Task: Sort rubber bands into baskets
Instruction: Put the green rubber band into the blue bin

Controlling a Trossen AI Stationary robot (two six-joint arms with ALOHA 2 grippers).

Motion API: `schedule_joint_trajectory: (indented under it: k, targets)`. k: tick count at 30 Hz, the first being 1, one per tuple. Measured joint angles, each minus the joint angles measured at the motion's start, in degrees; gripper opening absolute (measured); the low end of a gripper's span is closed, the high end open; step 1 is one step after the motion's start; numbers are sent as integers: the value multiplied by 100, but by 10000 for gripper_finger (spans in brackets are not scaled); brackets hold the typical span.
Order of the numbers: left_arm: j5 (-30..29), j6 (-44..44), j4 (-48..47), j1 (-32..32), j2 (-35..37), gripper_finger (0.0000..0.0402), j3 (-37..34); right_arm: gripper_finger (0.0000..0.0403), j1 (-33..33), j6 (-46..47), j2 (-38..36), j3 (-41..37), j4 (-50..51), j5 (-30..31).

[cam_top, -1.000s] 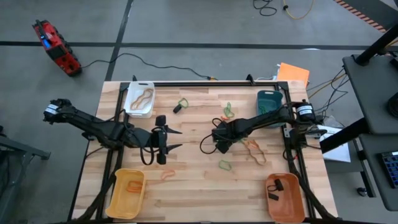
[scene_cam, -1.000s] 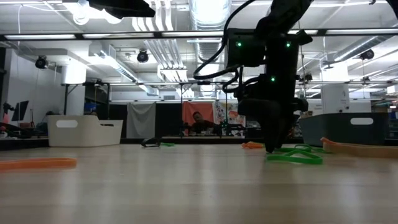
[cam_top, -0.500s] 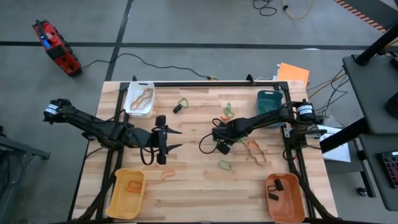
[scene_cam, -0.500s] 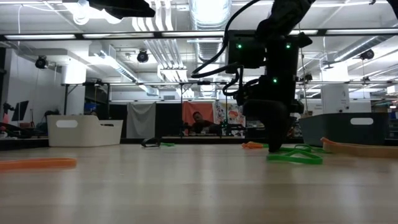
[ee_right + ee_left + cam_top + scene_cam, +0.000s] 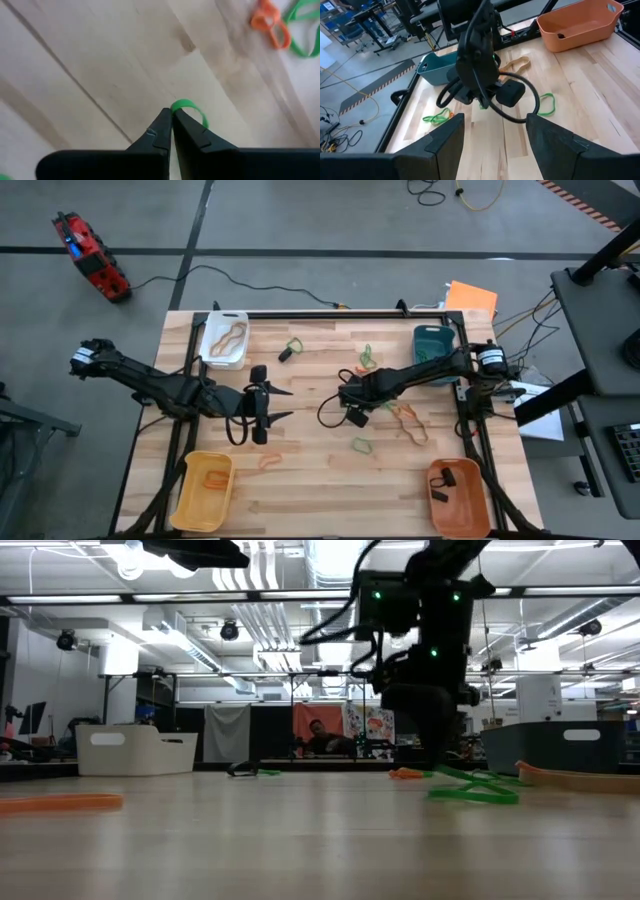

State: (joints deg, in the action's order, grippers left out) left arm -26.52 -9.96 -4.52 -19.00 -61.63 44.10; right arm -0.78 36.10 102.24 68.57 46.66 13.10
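Note:
My right gripper hangs over the table's middle, shut on a green rubber band. My left gripper stands open left of centre with nothing between its fingers. Loose bands lie flat on the wood: green ones, a tan one and an orange one. The baskets stand at the corners: white, teal, yellow, orange. My right gripper pinches a short arc of the green band between its two fingertips, coming from above with the fingers pointing down. A small loop of the band stands out beside the fingertips; the fingers hide the remainder.
Black frame rails run along the table's far edge and right side. A black cable loops under my right arm. The white basket holds a tan band, the yellow one an orange band, the orange one a black band. Bare wood lies along the near edge.
My right gripper has risen from the tabletop and drifted a little toward the table's far left. In the low view a green strand now slants up from the table toward its fingers.

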Motion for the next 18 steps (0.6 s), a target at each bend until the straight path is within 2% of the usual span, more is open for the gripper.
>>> schedule_joint_trajectory:
  k: [4,8,18]
  targets:
    - [-17,-2,-87,0,-1,198,-1,8,-52,-191,0,309,50,32]
    - [-275,-2,-136,-2,-2,198,-2,8,-60,-405,-1,710,293,52]
    - [-343,-2,-172,-2,-2,198,-2,8,46,-802,-4,1980,1689,879]
